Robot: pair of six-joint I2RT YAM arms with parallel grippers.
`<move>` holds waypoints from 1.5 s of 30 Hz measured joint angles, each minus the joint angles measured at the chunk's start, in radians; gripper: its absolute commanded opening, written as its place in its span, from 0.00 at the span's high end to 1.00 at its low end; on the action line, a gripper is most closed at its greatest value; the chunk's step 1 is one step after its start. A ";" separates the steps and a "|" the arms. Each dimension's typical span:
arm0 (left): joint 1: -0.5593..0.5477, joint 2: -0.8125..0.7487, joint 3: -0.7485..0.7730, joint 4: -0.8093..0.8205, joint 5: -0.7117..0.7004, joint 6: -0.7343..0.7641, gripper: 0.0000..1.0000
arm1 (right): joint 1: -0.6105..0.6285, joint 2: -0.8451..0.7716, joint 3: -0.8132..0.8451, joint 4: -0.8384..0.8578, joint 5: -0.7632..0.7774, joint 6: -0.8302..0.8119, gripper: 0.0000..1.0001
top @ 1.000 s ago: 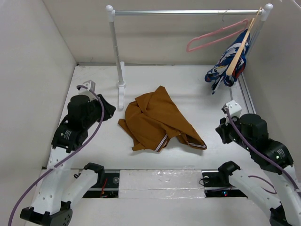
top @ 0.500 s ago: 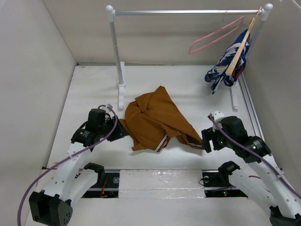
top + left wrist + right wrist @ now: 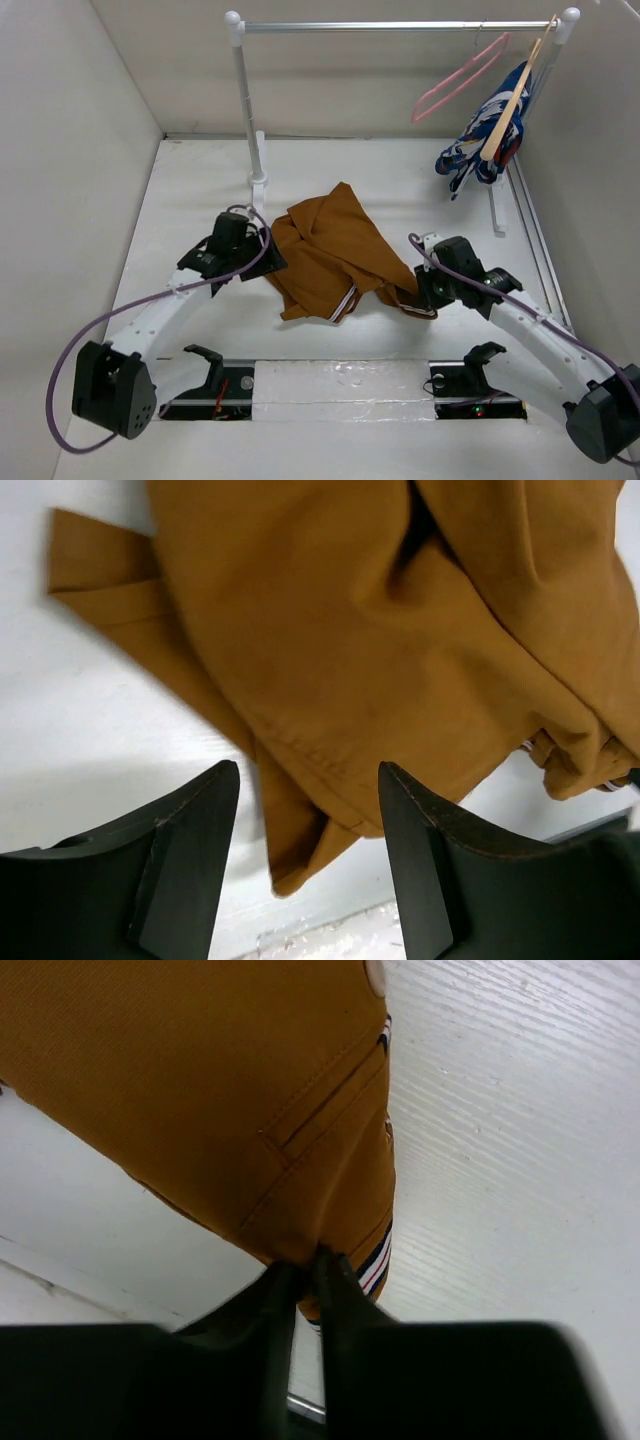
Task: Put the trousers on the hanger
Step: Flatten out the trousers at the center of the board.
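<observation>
Rust-brown trousers (image 3: 335, 250) lie crumpled on the worktop (image 3: 190, 190). The right end effector (image 3: 303, 1265) is clamped on their near-right waistband corner. The left end effector (image 3: 305, 780) stands apart over the left edge. It should take a single layer before both lift evenly toward the far-right hanger (image 3: 460, 78).

The trousers (image 3: 335, 250) fill the middle of the table (image 3: 190, 180), with the left gripper (image 3: 268, 262) and right gripper (image 3: 417, 290) set against either side. Bare table lies open behind the heap and along the left wall (image 3: 70, 150). The rack's post (image 3: 243, 110) stands just behind the heap's left corner. Under the rail (image 3: 380, 27) the way is open up to the pink hanger (image 3: 460, 80), which hangs crowded beside a wooden hanger (image 3: 512, 100) and patterned garment (image 3: 480, 150) near the right wall (image 3: 590, 200).
</observation>
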 measured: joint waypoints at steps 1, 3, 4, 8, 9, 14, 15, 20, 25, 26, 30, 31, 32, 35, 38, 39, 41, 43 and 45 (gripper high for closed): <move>-0.040 0.025 0.005 0.021 -0.028 -0.002 0.46 | 0.000 0.014 -0.009 0.016 0.000 0.003 1.00; -0.105 0.031 -0.012 0.045 -0.056 -0.018 0.44 | -0.003 0.031 -0.016 0.034 0.005 0.010 1.00; -0.124 0.014 -0.033 0.055 -0.063 -0.032 0.43 | -0.005 0.032 -0.015 0.035 0.021 0.011 1.00; -0.131 -0.088 -0.119 0.056 -0.079 -0.089 0.44 | -0.039 0.026 0.043 0.019 0.094 -0.007 1.00; -0.132 -0.112 -0.135 0.054 -0.079 -0.106 0.44 | -0.055 0.034 0.081 0.019 0.116 -0.013 1.00; -0.191 -0.132 -0.163 0.053 -0.112 -0.180 0.48 | -0.145 0.190 0.324 0.052 0.246 -0.056 1.00; -0.199 -0.132 -0.170 0.055 -0.115 -0.195 0.48 | -0.156 0.225 0.357 0.068 0.278 -0.060 0.73; -0.201 -0.083 -0.188 0.066 -0.142 -0.246 0.51 | -0.207 0.373 0.435 0.131 0.373 -0.081 0.25; -0.201 -0.026 -0.201 0.098 -0.148 -0.289 0.58 | -0.096 0.268 0.375 0.136 0.281 -0.088 0.92; -0.201 -0.027 -0.205 0.105 -0.147 -0.294 0.60 | -0.047 0.201 0.338 0.137 0.249 -0.066 1.00; -0.206 -0.016 -0.213 0.125 -0.136 -0.303 0.62 | 0.187 -0.092 0.103 0.239 0.039 0.046 0.72; -0.214 -0.004 -0.213 0.132 -0.132 -0.305 0.62 | 0.245 -0.147 0.040 0.266 0.006 0.082 0.60; -0.226 0.013 -0.213 0.142 -0.126 -0.306 0.62 | 0.299 -0.177 -0.014 0.292 -0.020 0.108 0.51; -0.274 0.067 -0.225 0.170 -0.104 -0.317 0.60 | 0.439 -0.129 -0.082 0.335 -0.056 0.143 0.38; -0.304 0.111 -0.254 0.212 -0.066 -0.345 0.61 | 0.553 0.059 -0.038 0.386 -0.050 0.112 0.36; -0.306 0.117 -0.259 0.236 -0.048 -0.356 0.62 | 0.584 0.130 0.000 0.385 -0.040 0.092 0.36; -0.307 0.129 -0.267 0.281 -0.038 -0.370 0.63 | 0.640 0.281 0.094 0.384 0.001 0.051 0.34; -0.307 0.139 -0.275 0.316 -0.028 -0.391 0.69 | 0.676 0.389 0.168 0.391 0.057 0.016 0.33; -0.308 0.142 -0.284 0.335 -0.028 -0.407 0.72 | 0.687 0.443 0.193 0.410 0.108 -0.004 0.30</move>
